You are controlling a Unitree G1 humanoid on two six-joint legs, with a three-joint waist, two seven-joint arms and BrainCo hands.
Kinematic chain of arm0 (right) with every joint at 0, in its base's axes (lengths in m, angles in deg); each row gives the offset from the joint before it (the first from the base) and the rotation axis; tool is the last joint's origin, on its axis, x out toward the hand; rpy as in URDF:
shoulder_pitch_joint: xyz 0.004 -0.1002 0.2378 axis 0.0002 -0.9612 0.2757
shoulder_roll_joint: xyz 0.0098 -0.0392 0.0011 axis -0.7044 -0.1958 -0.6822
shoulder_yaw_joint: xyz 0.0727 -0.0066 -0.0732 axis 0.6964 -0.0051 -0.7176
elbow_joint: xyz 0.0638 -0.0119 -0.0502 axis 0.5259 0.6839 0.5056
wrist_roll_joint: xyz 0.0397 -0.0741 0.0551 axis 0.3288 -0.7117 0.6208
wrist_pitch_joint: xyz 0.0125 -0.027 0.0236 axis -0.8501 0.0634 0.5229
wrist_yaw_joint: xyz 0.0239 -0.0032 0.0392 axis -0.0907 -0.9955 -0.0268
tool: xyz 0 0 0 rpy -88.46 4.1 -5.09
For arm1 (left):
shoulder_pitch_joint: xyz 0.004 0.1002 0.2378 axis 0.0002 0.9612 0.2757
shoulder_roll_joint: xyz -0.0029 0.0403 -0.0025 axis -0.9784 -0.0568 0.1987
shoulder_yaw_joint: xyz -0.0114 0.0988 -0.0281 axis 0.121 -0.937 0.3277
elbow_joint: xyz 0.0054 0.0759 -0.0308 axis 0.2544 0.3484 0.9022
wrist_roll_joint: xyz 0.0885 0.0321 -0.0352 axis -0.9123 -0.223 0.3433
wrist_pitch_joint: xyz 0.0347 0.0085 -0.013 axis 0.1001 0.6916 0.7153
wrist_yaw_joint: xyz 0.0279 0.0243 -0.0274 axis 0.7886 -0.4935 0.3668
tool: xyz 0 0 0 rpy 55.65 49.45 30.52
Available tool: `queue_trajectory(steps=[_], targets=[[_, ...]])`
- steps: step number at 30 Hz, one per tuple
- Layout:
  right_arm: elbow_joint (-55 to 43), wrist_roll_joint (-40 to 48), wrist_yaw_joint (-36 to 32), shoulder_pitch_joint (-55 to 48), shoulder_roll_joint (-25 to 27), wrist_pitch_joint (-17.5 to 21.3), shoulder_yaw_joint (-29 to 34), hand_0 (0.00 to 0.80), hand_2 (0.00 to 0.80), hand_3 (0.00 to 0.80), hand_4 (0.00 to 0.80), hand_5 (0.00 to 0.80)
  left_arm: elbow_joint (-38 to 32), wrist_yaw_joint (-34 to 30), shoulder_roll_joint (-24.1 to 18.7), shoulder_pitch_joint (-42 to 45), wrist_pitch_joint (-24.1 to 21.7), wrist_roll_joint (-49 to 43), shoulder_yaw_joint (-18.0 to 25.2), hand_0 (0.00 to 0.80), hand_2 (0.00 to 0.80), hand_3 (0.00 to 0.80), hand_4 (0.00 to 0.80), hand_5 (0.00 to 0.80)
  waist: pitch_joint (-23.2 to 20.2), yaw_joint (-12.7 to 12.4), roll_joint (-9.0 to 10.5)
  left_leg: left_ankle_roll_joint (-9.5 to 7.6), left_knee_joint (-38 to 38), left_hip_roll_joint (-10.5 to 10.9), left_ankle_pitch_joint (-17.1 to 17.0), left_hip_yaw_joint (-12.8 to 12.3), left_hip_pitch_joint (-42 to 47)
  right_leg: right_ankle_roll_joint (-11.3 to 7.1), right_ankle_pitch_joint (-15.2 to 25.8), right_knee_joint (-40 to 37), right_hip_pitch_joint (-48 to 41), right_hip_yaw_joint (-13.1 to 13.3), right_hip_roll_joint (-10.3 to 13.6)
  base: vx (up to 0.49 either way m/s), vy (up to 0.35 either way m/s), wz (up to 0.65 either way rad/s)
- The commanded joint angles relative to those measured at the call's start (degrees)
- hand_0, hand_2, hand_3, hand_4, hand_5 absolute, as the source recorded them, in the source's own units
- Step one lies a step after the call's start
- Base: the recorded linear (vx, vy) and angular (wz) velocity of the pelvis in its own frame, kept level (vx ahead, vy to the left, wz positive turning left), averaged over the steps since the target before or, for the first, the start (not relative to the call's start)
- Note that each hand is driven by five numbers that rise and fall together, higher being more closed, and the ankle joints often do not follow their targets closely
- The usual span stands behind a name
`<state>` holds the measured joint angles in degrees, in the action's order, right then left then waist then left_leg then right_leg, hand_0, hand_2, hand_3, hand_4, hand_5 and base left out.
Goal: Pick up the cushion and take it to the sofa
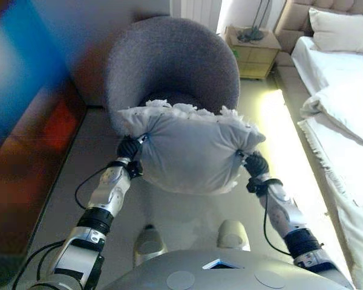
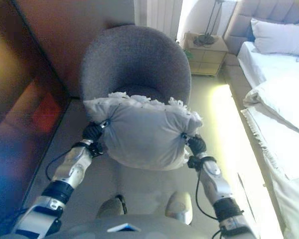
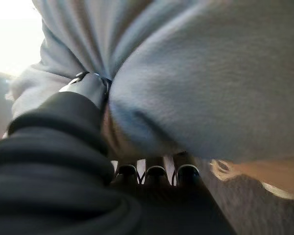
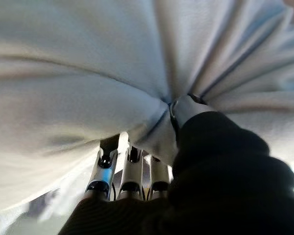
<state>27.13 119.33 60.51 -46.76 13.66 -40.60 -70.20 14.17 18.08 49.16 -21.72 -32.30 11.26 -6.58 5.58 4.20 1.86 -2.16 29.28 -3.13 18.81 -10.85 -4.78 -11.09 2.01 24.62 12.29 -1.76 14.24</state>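
Two hands on one item: the pale grey cushion (image 1: 190,151), fringed along its far edge, hangs in the air in front of the round grey armchair (image 1: 169,66), resting on nothing. The left hand (image 1: 128,148) pinches the cushion's left side, thumb dug into the cover and fingers (image 3: 154,171) curled underneath; the right hand (image 1: 255,163) pinches the right side likewise, fabric puckering round its thumb. Holds are shallow, on gathered cloth rather than the filling. Risks, as judged: the cover could slip from either pinch while walking, leaving the cushion dangling from one hand or dropping to the floor (image 1: 187,223); the bulk also hides the ground ahead; the bed (image 1: 345,109) lies close on the right, so a turn might brush it.
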Motion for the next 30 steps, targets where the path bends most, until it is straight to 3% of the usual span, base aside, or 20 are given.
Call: queue_trajectory(steps=[1, 4, 8, 10, 12, 14, 17, 19, 22, 26, 30], targets=[[-4.06, 2.2, -2.97, 4.1, -1.54, 3.94, 0.79, 0.8, 0.8, 0.8, 0.8, 0.8, -6.09, -2.71, 1.85, -2.81, -3.21, -1.02, -2.94, 0.8, 0.8, 0.8, 0.8, 0.8, -1.27, 3.51, 1.45, 1.87, -22.05, 2.09, -8.53, 3.35, 12.04, -1.13, 14.54, -17.03, 2.25, 5.59, 0.42, 0.481, -0.238, 0.23], [-4.36, 3.22, -4.63, 3.5, -0.31, 3.91, 1.95, 0.8, 0.8, 0.8, 0.8, 0.8, -6.65, -3.53, 1.47, -1.79, -3.57, -0.86, -2.28, 0.8, 0.8, 0.8, 0.8, 0.8, -1.02, 4.37, 1.9, 2.15, -19.83, 1.19, -5.65, 4.34, 12.89, -2.11, 14.73, -27.62, 2.34, 5.64, 0.99, 0.463, -0.203, 0.63], [-3.39, 3.76, -6.81, 4.5, -0.17, 4.31, 2.02, 0.8, 0.8, 0.8, 0.8, 0.8, -7.73, -4.22, 1.39, 0.84, -4.31, -1.79, -0.89, 0.8, 0.8, 0.8, 0.8, 0.8, -1.23, 3.43, 3.32, 1.84, -17.35, 0.6, -2.41, 5.94, 15.16, -1.76, 13.83, -25.47, 1.58, 4.4, 0.11, 0.461, -0.228, 0.32], [-4.58, 2.38, -6.21, 4.69, 0.09, 3.88, 1.59, 0.8, 0.8, 0.8, 0.8, 0.8, -8.98, -4.39, 1.52, 1.48, -3.4, -0.92, -0.13, 0.8, 0.8, 0.8, 0.8, 0.8, -1.89, 3.51, 3.3, 3.23, -14.7, -1.26, -2.53, 5.84, 15.18, -1.19, 12.96, -22.12, 1.08, 5.39, -0.21, 0.418, -0.195, 0.64], [-5.35, 1.89, -6.06, 5.33, 0.68, 1.73, 1.15, 0.8, 0.8, 0.8, 0.8, 0.8, -9.55, -5.06, 1.09, 3.28, -2.76, 0.53, 1.46, 0.8, 0.8, 0.8, 0.8, 0.8, -2.98, 3.48, 2.45, 5.09, -15.03, -4.93, -5.94, 4.68, 18.06, -0.61, 10.18, -17.23, 1.45, 4.68, -1.46, 0.404, -0.159, 0.62], [-5.72, 2.38, -6.91, 6.16, 1.54, -0.16, 0.13, 0.8, 0.8, 0.8, 0.8, 0.8, -9.64, -4.51, 0.72, 4.33, -2.76, 0.97, 2.27, 0.8, 0.8, 0.8, 0.8, 0.8, -3.74, 3.5, 1.54, 7.62, -12.76, -8.24, -13.99, 5.18, 17.06, 0.96, 6.58, -15.6, 0.35, 5.95, -4.47, 0.378, -0.193, 0.1], [-5.5, 1.13, -8.55, 6.68, 1.92, -0.99, -0.49, 0.8, 0.8, 0.8, 0.8, 0.8, -10.66, -4.07, 1.31, 5.24, -2.97, 1.6, 3.4, 0.8, 0.8, 0.8, 0.8, 0.8, -4.65, 3.12, 1.89, 8.62, -6.54, -10.35, -20.85, 4.68, 14.15, 3.89, 5.16, -17.53, -2.65, 5.1, -6.74, 0.338, -0.257, -0.04], [-5.79, 0.83, -8.91, 6.5, 2.79, -0.72, -0.45, 0.8, 0.8, 0.8, 0.8, 0.8, -10.92, -4.2, 1.87, 5.16, -3.31, 1.46, 3.41, 0.8, 0.8, 0.8, 0.8, 0.8, -5.02, 3.14, 2.44, 8.53, -0.85, -11.52, -22.91, 3.85, 10.89, 6.07, 4.24, -17.93, -4.18, 4.19, -7.69, 0.271, -0.214, -0.04], [-6.32, 0.4, -7.75, 5.15, 2.88, 0.39, -0.01, 0.8, 0.8, 0.8, 0.8, 0.8, -10.87, -5.27, 3.0, 4.66, -3.25, 1.22, 2.89, 0.8, 0.8, 0.8, 0.8, 0.8, -4.87, 3.26, 3.45, 7.08, 2.39, -13.45, -21.93, 2.66, 7.1, 7.77, 2.51, -18.02, -6.96, 2.76, -8.37, 0.221, -0.136, 0.29], [-6.37, 1.78, -8.01, 5.01, 3.47, 0.47, 0.96, 0.8, 0.8, 0.8, 0.8, 0.8, -11.29, -5.27, 3.18, 4.23, -3.48, 0.82, 1.24, 0.8, 0.8, 0.8, 0.8, 0.8, -4.43, 2.55, 2.69, 6.93, -10.34, -11.41, -23.3, 3.73, 7.77, 7.52, 0.02, -19.15, -10.21, 2.31, -10.1, 0.15, 0.044, 0.49], [-5.76, 2.55, -8.48, 6.65, 4.13, -1.16, 1.27, 0.8, 0.8, 0.8, 0.8, 0.8, -11.71, -3.24, 3.03, 3.66, -3.69, 1.56, 1.04, 0.8, 0.8, 0.8, 0.8, 0.8, -3.18, -1.28, 1.17, 7.45, -21.26, -3.59, -23.1, 11.29, 2.81, 6.64, -2.37, -21.13, -14.06, 2.56, -11.15, 0.187, 0.084, 0.37]])
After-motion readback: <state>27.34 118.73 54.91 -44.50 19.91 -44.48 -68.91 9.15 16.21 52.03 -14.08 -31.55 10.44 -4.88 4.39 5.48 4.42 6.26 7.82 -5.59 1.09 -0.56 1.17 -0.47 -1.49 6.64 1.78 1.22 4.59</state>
